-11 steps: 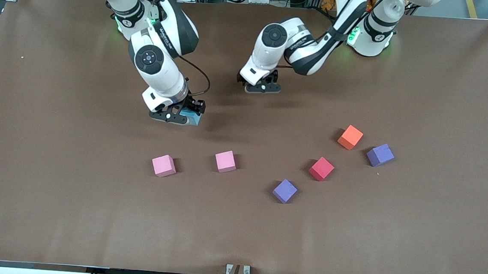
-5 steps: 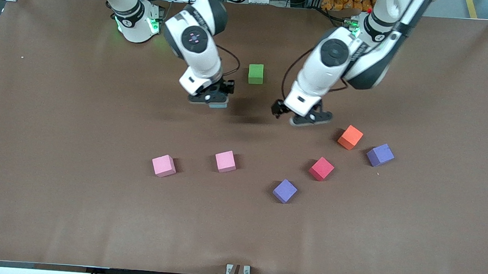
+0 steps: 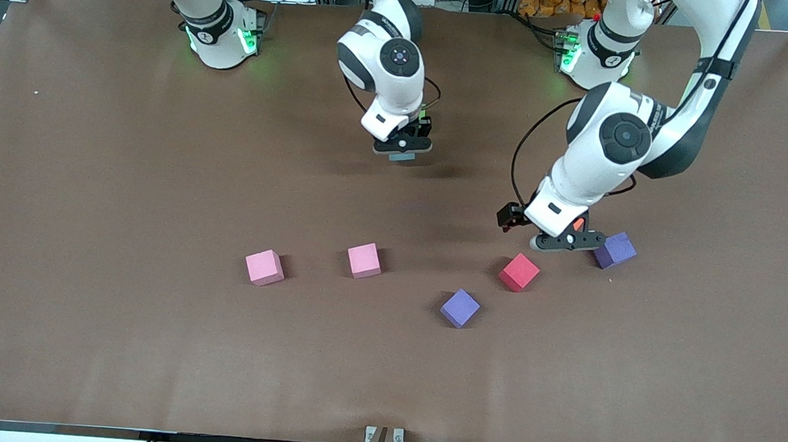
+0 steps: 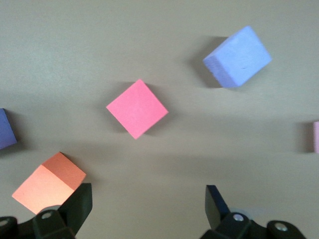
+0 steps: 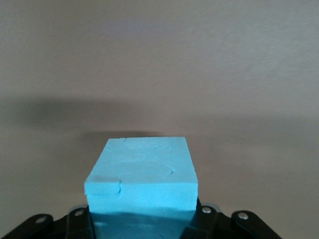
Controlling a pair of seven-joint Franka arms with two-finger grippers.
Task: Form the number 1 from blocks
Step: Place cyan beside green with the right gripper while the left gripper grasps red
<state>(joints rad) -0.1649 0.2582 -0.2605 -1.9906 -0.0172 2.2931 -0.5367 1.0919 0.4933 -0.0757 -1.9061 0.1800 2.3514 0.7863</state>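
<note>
**Two arms at work over scattered blocks**

Upper centre of the frame, the right gripper hangs above the brown table, clamped on a light blue block. At centre right the left gripper spreads wide over the orange block (mostly hidden from the front). Pink, red and purple blocks dot the middle.

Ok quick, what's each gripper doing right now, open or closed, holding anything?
Left gripper: open, empty, over the orange block.
Right gripper: shut on the light blue block, up over the table.
</note>
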